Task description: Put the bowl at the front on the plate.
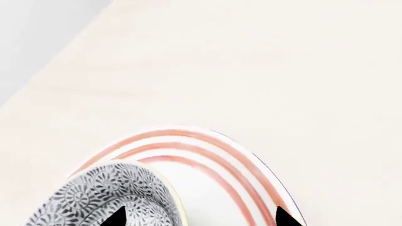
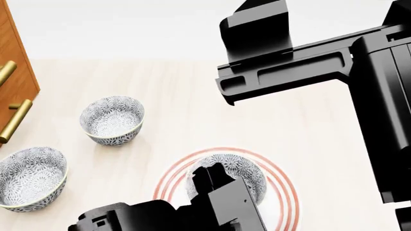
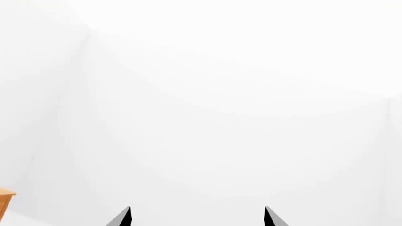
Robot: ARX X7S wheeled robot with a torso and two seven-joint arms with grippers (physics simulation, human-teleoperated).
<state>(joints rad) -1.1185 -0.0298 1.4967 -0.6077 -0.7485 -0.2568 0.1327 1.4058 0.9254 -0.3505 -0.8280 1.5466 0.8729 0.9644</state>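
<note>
The bowl [image 2: 241,168], white with a fine grey-blue floral pattern, sits upright inside the plate [image 2: 282,187], a wide white plate with two thin red rings. My left arm [image 2: 212,207] reaches over it and hides its near side. In the left wrist view my left gripper [image 1: 201,217] is open. One fingertip [image 1: 116,217] is over the bowl [image 1: 107,193], the other over the plate's [image 1: 207,155] ringed rim. The bowl's wall runs between them, touching neither. My right gripper [image 3: 196,216] is open and empty, raised high and facing a white wall.
Two more patterned bowls stand on the pale table [image 2: 308,134], one at mid left [image 2: 112,119] and one at the near left [image 2: 29,178]. A wooden cabinet with brass handles [image 2: 13,72] borders the left edge. My right arm [image 2: 308,57] hangs over the far right.
</note>
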